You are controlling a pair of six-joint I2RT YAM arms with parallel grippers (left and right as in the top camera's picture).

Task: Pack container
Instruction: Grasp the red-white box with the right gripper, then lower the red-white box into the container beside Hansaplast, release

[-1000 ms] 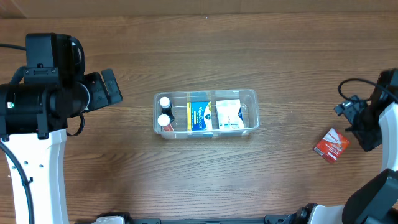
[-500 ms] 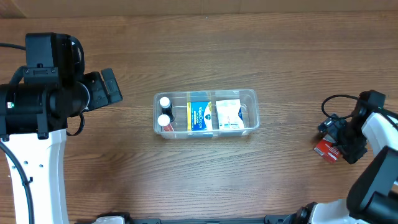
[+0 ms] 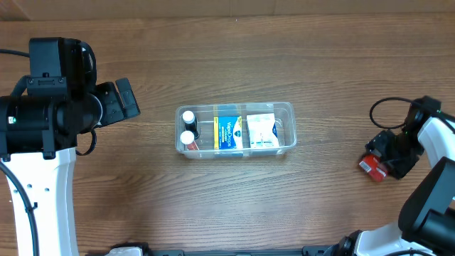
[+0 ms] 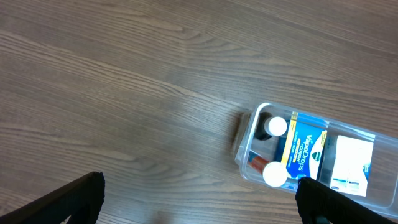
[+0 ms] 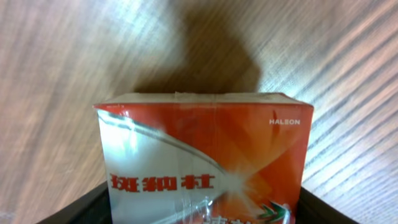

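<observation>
The clear container (image 3: 288,109) lies mid-table and holds two white-capped bottles (image 3: 188,117), a blue box (image 3: 229,131) and a white box (image 3: 260,131). It also shows in the left wrist view (image 4: 244,144), at lower right. My left gripper (image 3: 126,102) is open and empty (image 4: 199,211), well left of the container. A red box (image 3: 368,167) is held at far right. My right gripper (image 3: 389,155) is closed on it. In the right wrist view the red box (image 5: 205,155) is gripped between the fingers (image 5: 78,208).
The wooden table (image 3: 234,57) stretches all round the container. The left arm's black body and white base (image 3: 43,142) fill the left edge. The right arm's cable (image 3: 384,107) loops above the red box.
My right gripper has come down over the red box, which now sits between its fingers. The left arm and the container have not moved.
</observation>
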